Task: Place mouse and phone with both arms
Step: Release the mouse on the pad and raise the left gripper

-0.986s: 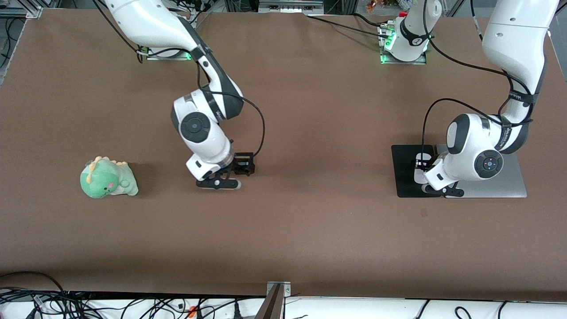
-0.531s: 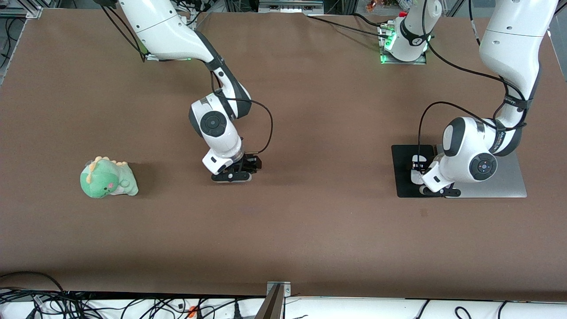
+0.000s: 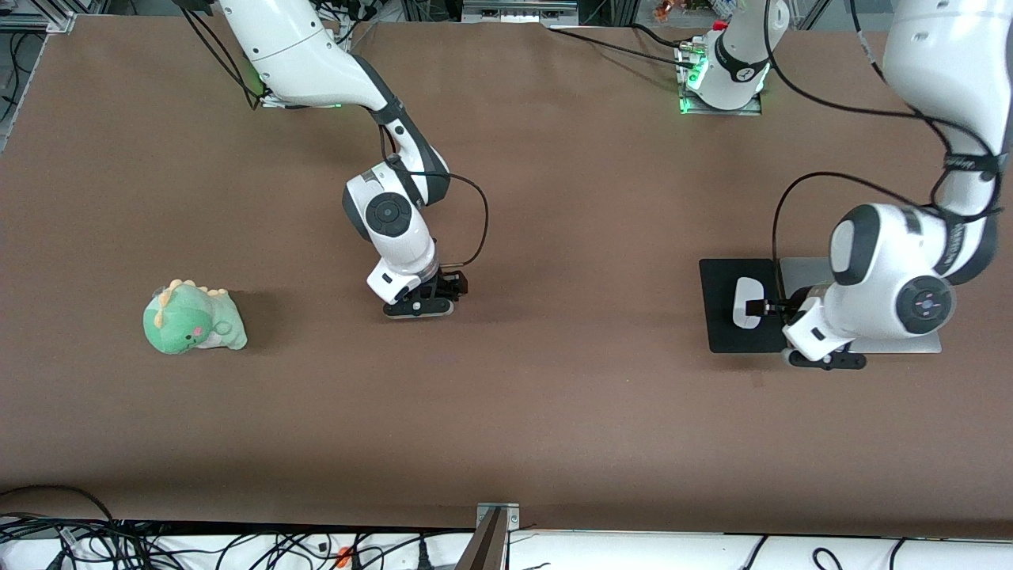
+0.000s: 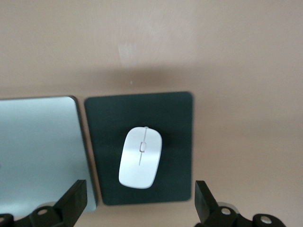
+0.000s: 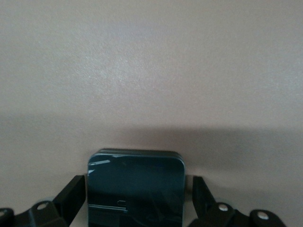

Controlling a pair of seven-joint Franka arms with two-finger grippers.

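Note:
The white mouse (image 3: 745, 302) lies on the black mouse pad (image 3: 718, 328) toward the left arm's end of the table. It also shows in the left wrist view (image 4: 140, 157), on the pad (image 4: 177, 142). My left gripper (image 3: 825, 360) is open and empty, up over the pad, clear of the mouse; in its own view (image 4: 139, 208) the jaws stand wide apart. The black phone (image 5: 136, 189) lies low at the table between my right gripper's (image 5: 137, 203) open fingers (image 5: 71, 198), with a small gap on one side. In the front view the right gripper (image 3: 419, 305) hides the phone.
A silver flat slab (image 3: 886, 340) lies beside the mouse pad, partly under the left arm; it shows in the left wrist view (image 4: 38, 151). A green plush dinosaur (image 3: 194, 319) sits toward the right arm's end of the table.
The left gripper has come off the mouse and risen, moving toward the left arm's end; the mouse now shows whole on the pad. The right gripper shifted toward mid-table and lower.

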